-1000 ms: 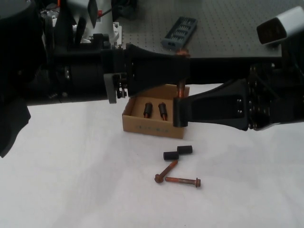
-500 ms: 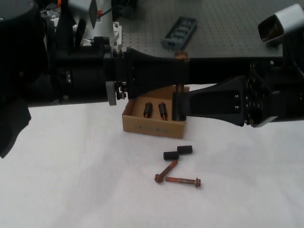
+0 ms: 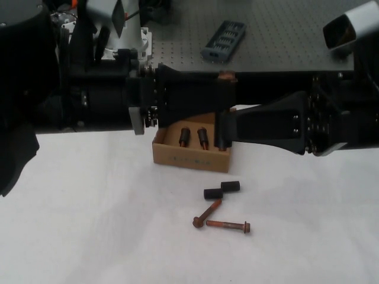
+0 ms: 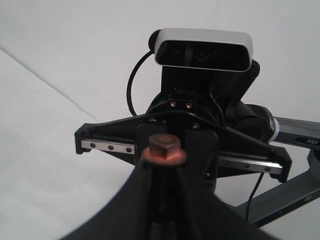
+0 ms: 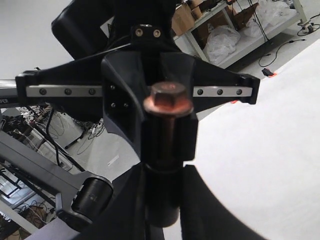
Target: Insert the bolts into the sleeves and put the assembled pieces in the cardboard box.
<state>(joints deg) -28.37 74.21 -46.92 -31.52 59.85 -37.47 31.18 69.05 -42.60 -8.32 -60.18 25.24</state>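
**Bolt and sleeve held upright over the cardboard box**

The table (image 3: 89,225) has a white cloth on its near half and a grey perforated plate on its far half.

The left end effector (image 3: 228,94) and the right end effector (image 3: 221,135) meet above the right end of the cardboard box (image 3: 189,158), which stands near the table's centre.

The left end effector is closed on the shank of a copper-coloured bolt (image 4: 162,150), just under its hexagonal flanged head. The bolt's long axis is vertical, head up.

The right end effector is closed lower down, on a black cylindrical sleeve (image 5: 162,200) around the same bolt.

Two assembled pieces (image 3: 184,136) lie side by side in the box, long axes pointing towards the far edge.

Two loose bolts (image 3: 228,225) lie towards the front edge. One lies parallel to that edge with its head to the right. The other is diagonal, with its head beside the first bolt's tip.

Two loose sleeves (image 3: 212,193), short and matt black, lie touching between the box and these bolts.
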